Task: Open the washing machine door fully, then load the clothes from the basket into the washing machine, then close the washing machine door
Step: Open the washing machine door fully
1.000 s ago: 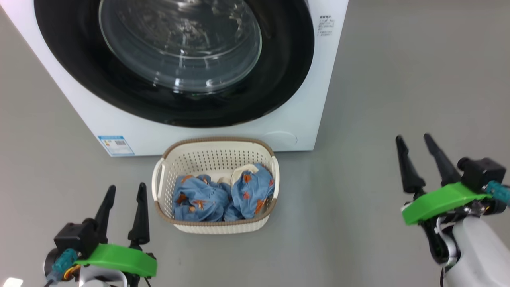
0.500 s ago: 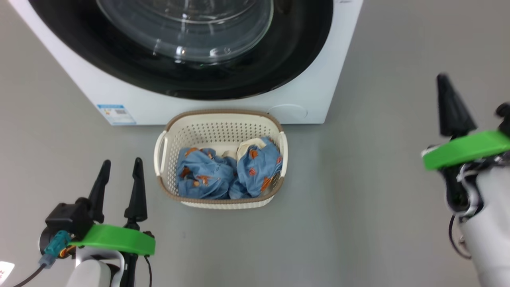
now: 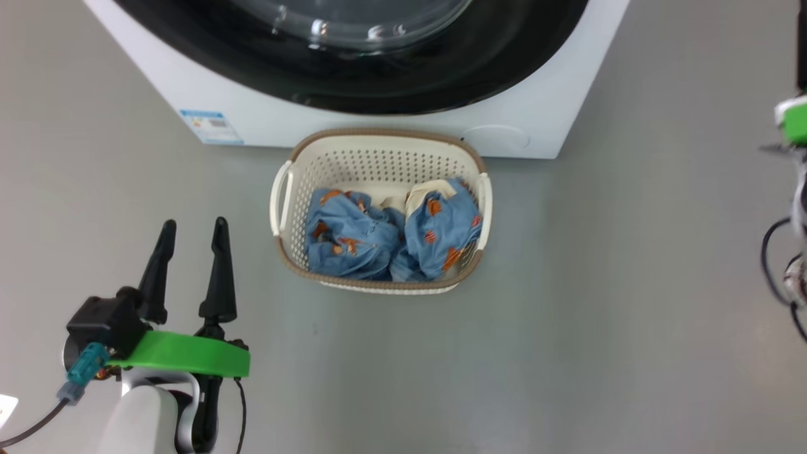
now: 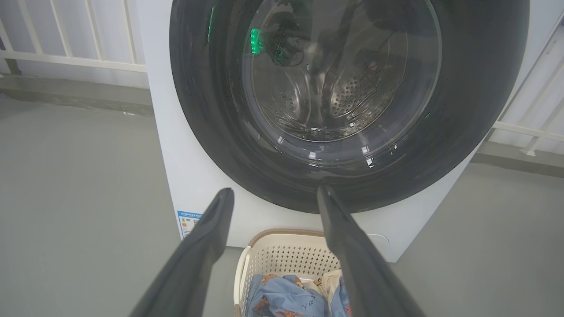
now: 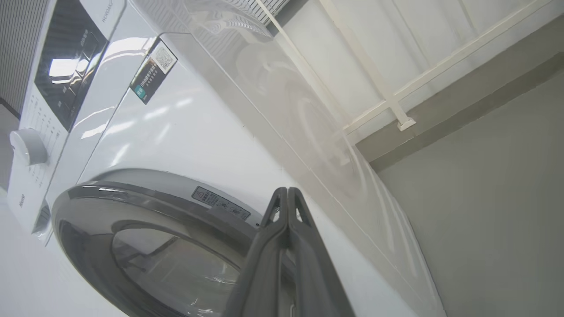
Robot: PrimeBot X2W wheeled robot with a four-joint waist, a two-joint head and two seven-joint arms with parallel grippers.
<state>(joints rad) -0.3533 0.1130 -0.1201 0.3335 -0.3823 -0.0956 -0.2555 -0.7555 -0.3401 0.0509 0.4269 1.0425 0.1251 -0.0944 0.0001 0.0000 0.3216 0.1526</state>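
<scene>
Door-opening in hand, I judge: washing machine door (image 4: 348, 101) shut at frame top, clothes (image 3: 391, 236) in basket (image 3: 378, 148) below; my left jaws released, right jaws clenched empty near the door rim, which they should hook next.

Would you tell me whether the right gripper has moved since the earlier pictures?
Yes: relative to the basket, the right gripper has moved forward, towards the washing machine.
</scene>
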